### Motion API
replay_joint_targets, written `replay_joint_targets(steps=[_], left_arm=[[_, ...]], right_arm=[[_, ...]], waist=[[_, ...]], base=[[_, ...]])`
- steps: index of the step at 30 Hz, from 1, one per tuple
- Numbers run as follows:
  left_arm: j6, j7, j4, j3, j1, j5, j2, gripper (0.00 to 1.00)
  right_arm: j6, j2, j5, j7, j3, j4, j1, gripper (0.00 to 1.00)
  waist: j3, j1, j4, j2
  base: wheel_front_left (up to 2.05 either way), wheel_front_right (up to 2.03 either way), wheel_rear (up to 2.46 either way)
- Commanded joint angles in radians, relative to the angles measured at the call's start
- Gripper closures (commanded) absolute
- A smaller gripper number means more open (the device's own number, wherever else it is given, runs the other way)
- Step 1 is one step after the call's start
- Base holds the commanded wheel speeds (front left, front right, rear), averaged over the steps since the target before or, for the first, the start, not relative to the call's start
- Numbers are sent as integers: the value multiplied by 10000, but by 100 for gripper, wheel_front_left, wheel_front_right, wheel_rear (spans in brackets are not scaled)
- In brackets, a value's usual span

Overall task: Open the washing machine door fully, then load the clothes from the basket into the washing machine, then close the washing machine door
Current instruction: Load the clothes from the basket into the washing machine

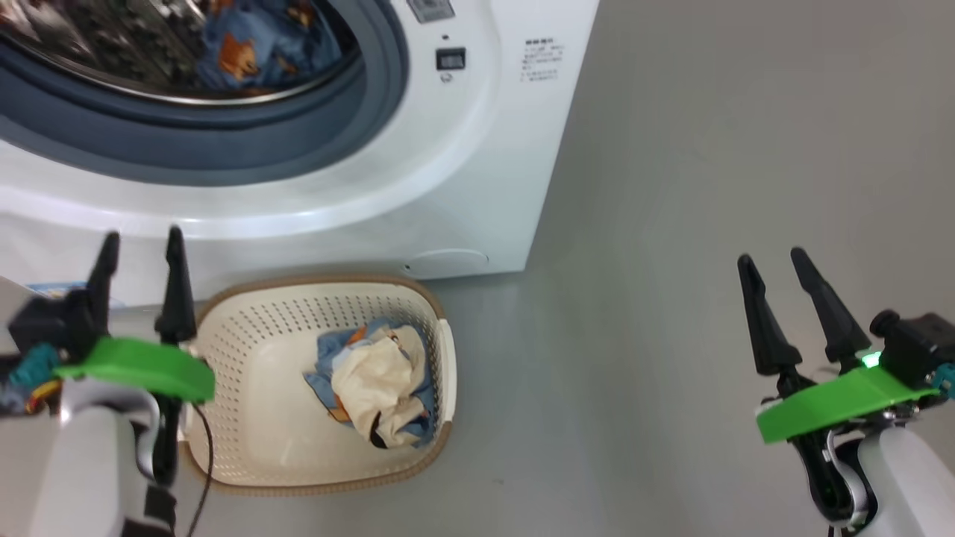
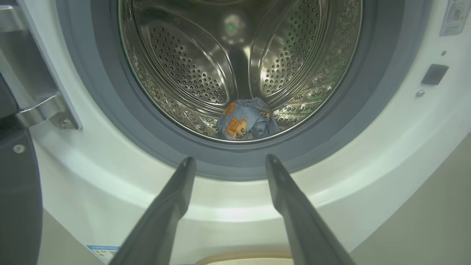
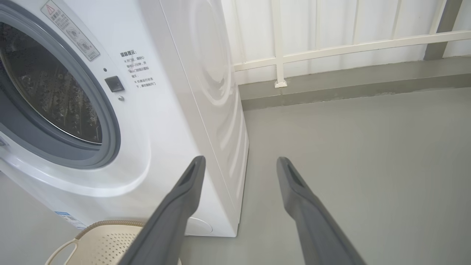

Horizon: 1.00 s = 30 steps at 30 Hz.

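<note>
Head view: the left gripper (image 1: 143, 235) is spread wide and empty. The basket (image 1: 246, 313) is just to its right, with clothes (image 1: 380, 380) heaped inside. The right gripper (image 1: 771, 257), also spread and empty, hangs over the floor (image 1: 671, 224).

Left wrist view: beyond the fingers, a blue garment (image 2: 244, 119) lies in the machine's (image 2: 368, 165) drum (image 2: 191, 66). The door (image 2: 18, 202) stands open at the left.

Right wrist view: the machine is ahead-left and the basket is low left.

Laundry corner: white washing machine (image 3: 176, 92), basket (image 1: 231, 358), bare grey floor (image 3: 368, 165)
</note>
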Motion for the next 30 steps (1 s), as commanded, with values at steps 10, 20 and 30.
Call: replay_joint_targets(steps=[10, 20, 30], left_arm=[[-128, -55, -1439, 466, 2378, 257, -178, 0], [-148, -55, -2203, 536, 4122, 254, -267, 0], [-153, -55, -2946, 555, 5071, 112, -195, 0]], right_arm=[[54, -351, 171, -80, 136, -49, 1182, 0], [54, -478, 242, -80, -1, -66, 1947, 0], [54, -446, 218, -80, -251, -164, 2426, 0]], waist=[[-1767, 2, 551, 0], [-2643, 2, 633, 0], [-2905, 2, 682, 0]], base=[[0, 0, 0], [0, 0, 0], [0, 0, 0]])
